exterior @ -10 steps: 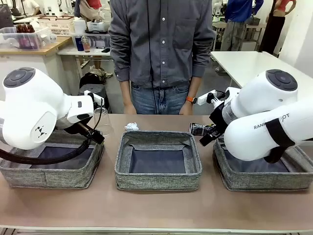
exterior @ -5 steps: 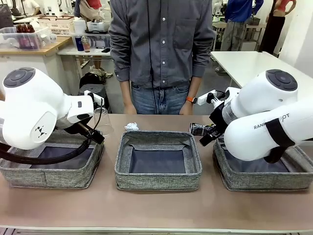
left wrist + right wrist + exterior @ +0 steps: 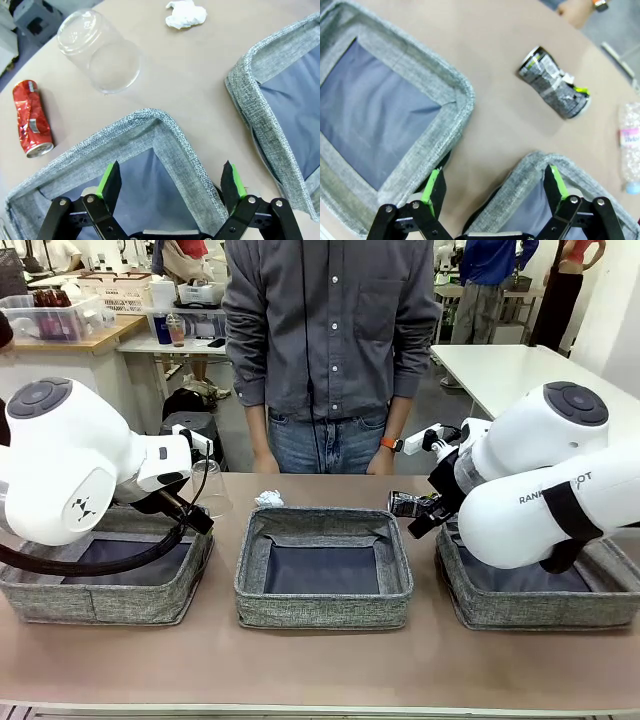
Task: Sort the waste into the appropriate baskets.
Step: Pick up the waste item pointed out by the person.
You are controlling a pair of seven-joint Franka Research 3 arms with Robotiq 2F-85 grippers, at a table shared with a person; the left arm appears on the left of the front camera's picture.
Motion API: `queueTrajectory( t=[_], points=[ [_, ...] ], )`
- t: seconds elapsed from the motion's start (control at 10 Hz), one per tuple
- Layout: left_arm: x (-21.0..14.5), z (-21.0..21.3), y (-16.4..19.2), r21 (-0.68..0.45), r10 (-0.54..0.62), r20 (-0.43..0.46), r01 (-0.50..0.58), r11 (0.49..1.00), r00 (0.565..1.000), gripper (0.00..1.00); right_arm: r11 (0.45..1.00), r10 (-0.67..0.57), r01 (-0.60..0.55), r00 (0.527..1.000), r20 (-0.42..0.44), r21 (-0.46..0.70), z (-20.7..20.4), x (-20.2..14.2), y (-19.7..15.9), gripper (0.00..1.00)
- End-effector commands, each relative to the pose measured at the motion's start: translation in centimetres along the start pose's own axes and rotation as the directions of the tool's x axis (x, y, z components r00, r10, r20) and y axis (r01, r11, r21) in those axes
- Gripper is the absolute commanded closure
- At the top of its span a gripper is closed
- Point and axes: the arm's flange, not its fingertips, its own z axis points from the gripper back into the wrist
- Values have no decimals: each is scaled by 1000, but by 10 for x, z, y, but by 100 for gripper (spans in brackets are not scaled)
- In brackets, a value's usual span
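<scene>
My left gripper hangs open over the far corner of the left basket, nothing between its green pads. Beyond that corner, on the table, a clear plastic cup stands upside down, a crushed red can lies beside it and a crumpled white tissue lies farther off. My right gripper is open too, above the gap between the middle basket and the right basket. A crushed dark-silver can lies ahead of it, a clear bottle at the edge.
The three grey baskets stand in a row across the table. A person in a grey shirt stands at the far side, with an orange wristband near the dark can. The tissue lies behind the middle basket.
</scene>
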Motion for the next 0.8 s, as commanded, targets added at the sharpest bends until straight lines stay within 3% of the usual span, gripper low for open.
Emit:
queueTrajectory(
  t=[0.0,0.1,0.3,0.5,0.6,0.7],
  points=[
    [2,27,-3,-40,-19,4,19,999,1000,0,999,-36,36,999,6,20,16,3,1,0],
    [5,61,-3,-44,-13,-25,11,999,1000,0,995,-89,88,996,8,37,43,10,5,0],
    [13,133,-13,-30,82,18,-81,996,997,0,988,-143,143,990,2,51,111,12,23,0],
    [-3,166,-26,-10,19,48,-19,1000,999,0,989,-146,146,989,13,13,153,-3,45,0],
    [-8,167,-30,16,-5,77,4,1000,997,0,986,-149,152,987,61,-62,163,-13,51,0],
    [17,159,-17,-19,28,46,-27,999,999,0,991,-132,131,991,6,27,133,19,29,0]
  ],
)
